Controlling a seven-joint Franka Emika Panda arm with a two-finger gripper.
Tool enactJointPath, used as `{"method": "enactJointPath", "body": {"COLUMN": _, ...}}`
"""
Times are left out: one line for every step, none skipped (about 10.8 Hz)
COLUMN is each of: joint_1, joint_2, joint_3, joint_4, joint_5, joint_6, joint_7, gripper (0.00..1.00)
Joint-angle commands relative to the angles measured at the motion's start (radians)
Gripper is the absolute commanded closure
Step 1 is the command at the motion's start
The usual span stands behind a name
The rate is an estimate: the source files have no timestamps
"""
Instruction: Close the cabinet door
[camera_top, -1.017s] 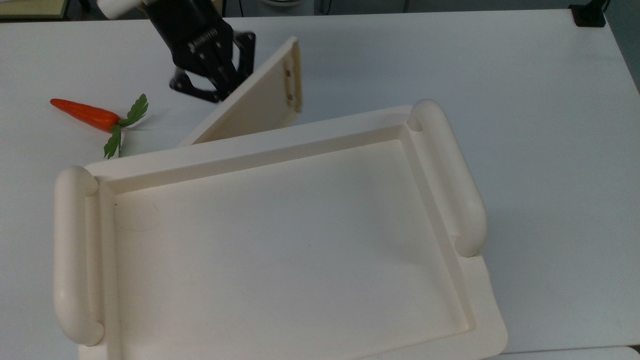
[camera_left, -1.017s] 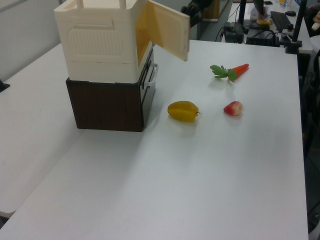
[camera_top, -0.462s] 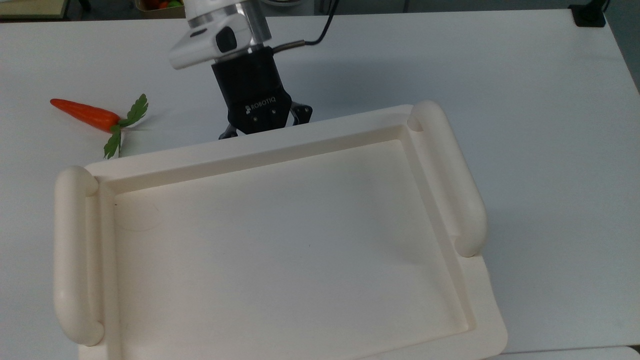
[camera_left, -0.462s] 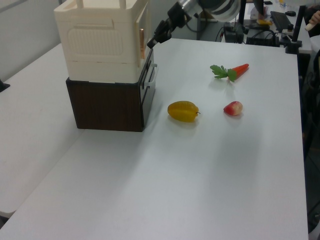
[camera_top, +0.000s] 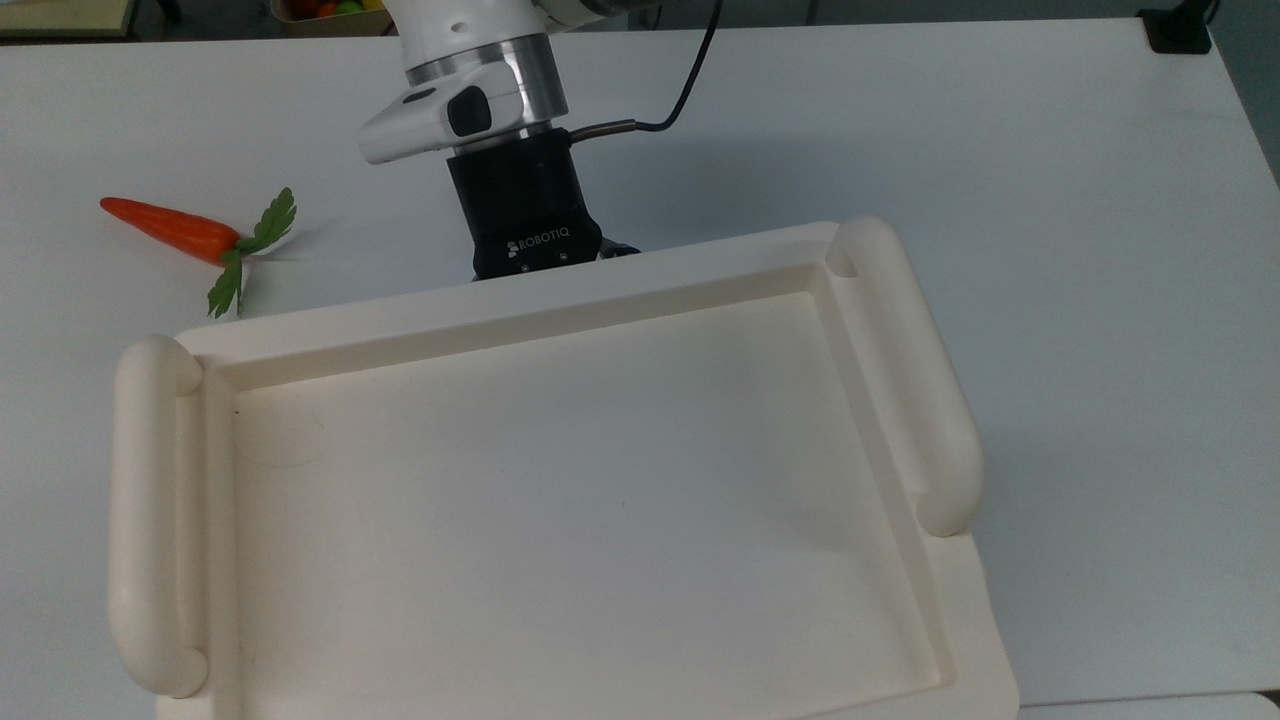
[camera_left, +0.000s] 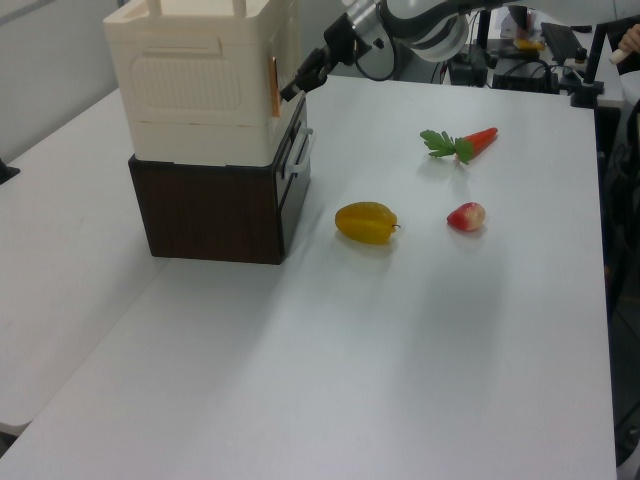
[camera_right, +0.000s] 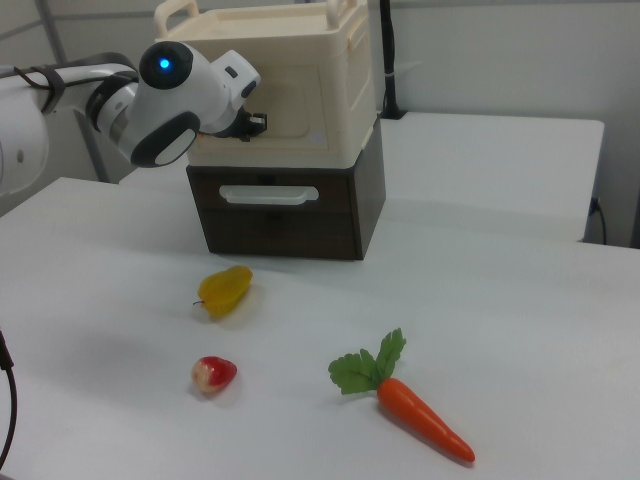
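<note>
The gripper (camera_left: 297, 82) sits right at the front face of the cabinet (camera_left: 190, 85), its black body pointing at the cream unit from the left view's right. In the top view the gripper (camera_top: 545, 262) disappears under the cabinet's (camera_top: 560, 300) upper rim, so its fingertips are hidden there; I cannot tell whether the fingers are spread or pressed together.

The cabinet door (camera_left: 281, 85) lies flush against the cabinet's front, directly ahead of the gripper and touching or nearly touching it; which of these I cannot tell. The door's copper-coloured handle (camera_left: 273, 87) stands upright just beside the gripper tip, on the side toward the left view's left. In the right view the door (camera_right: 305, 100) shows as the flat cream front panel just to the right view's right of the gripper (camera_right: 254, 123), closed against the unit.

The cabinet rests on a dark brown drawer unit (camera_left: 215, 210), which is below the gripper and carries a pale handle (camera_right: 268, 195) on its front.

On the white table (camera_left: 400, 350), 3 items lie apart from the gripper. A carrot (camera_left: 462, 143) with green leaves lies well away from it, toward the left view's right; in the top view the carrot (camera_top: 175, 228) is off to the top view's left of the gripper. A yellow fruit (camera_left: 367, 222) lies below and in front of the gripper, near the drawer unit. A small red fruit (camera_left: 466, 216) lies just beyond the yellow one, farther from the gripper.
</note>
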Motion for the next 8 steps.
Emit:
{"method": "enactJointPath", "body": {"joint_1": 0.003, "joint_2": 0.004, "joint_3": 0.012, "joint_4": 0.011, "joint_5": 0.014, "joint_6": 0.049, "joint_7": 0.038, "gripper": 1.00}}
{"method": "enactJointPath", "body": {"joint_1": 0.001, "joint_2": -0.031, "joint_3": 0.010, "joint_4": -0.028, "joint_5": -0.001, "joint_6": 0.031, "joint_7": 0.096, "gripper": 1.00}}
{"method": "enactJointPath", "body": {"joint_1": -0.010, "joint_2": -0.071, "joint_3": 0.003, "joint_4": -0.055, "joint_5": -0.006, "joint_6": -0.020, "joint_7": 0.154, "gripper": 0.99}}
{"method": "enactJointPath", "body": {"joint_1": -0.026, "joint_2": -0.102, "joint_3": -0.019, "joint_4": -0.062, "joint_5": -0.023, "joint_6": -0.127, "joint_7": 0.203, "gripper": 0.99}}
{"method": "enactJointPath", "body": {"joint_1": -0.040, "joint_2": -0.124, "joint_3": -0.066, "joint_4": -0.056, "joint_5": -0.087, "joint_6": -0.281, "joint_7": 0.287, "gripper": 0.97}}
{"method": "enactJointPath", "body": {"joint_1": -0.039, "joint_2": -0.136, "joint_3": -0.106, "joint_4": -0.037, "joint_5": -0.215, "joint_6": -0.434, "joint_7": 0.397, "gripper": 0.95}}
{"method": "enactJointPath", "body": {"joint_1": -0.040, "joint_2": -0.141, "joint_3": -0.114, "joint_4": -0.013, "joint_5": -0.330, "joint_6": -0.565, "joint_7": 0.497, "gripper": 0.89}}
{"method": "enactJointPath", "body": {"joint_1": -0.042, "joint_2": -0.151, "joint_3": -0.119, "joint_4": -0.011, "joint_5": -0.391, "joint_6": -0.667, "joint_7": 0.577, "gripper": 0.82}}
